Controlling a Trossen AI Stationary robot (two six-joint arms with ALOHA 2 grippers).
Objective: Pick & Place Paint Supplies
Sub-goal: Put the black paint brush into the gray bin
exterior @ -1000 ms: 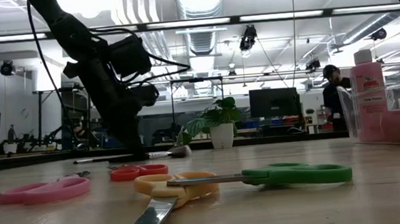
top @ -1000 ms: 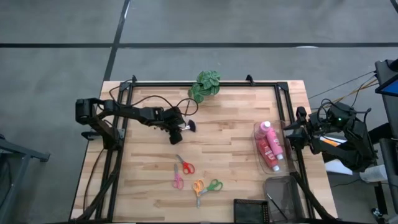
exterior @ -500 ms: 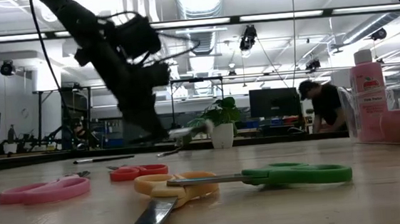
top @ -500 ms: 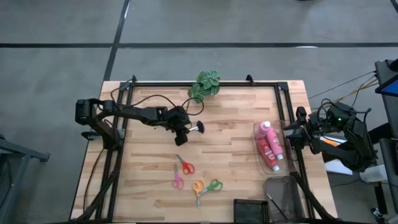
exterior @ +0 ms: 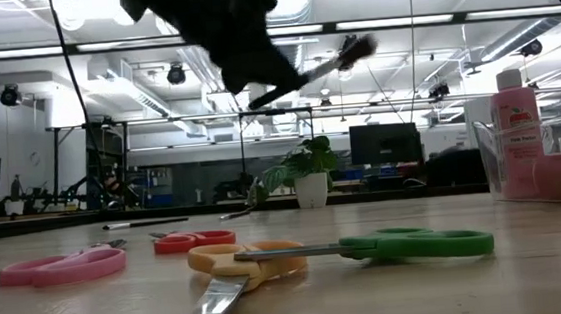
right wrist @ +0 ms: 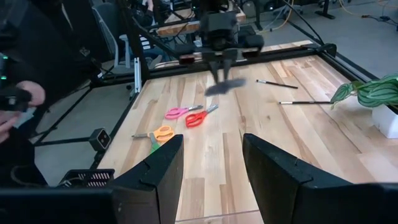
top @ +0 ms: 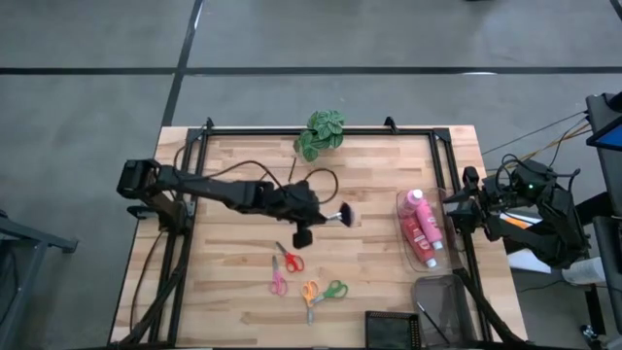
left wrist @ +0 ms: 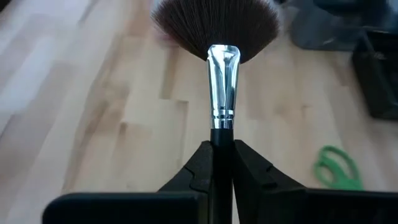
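left gripper (left wrist: 222,163) fingers (left wrist: 196,165) clamp the dark handle of the fan-tipped brush (left wrist: 222,74), bristles pointing forward, raised above the table (top: 369,185). ahead, bottles (top: 423,226) lie in a clear bin (top: 402,207). right gripper (right wrist: 211,168), parked beyond it, fingers apart, empty.

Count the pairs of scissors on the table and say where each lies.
4. Red-handled scissors and pink-handled scissors lie mid-table; orange-handled scissors and green-handled scissors touch just beside them, toward the right arm. None seems hidden.
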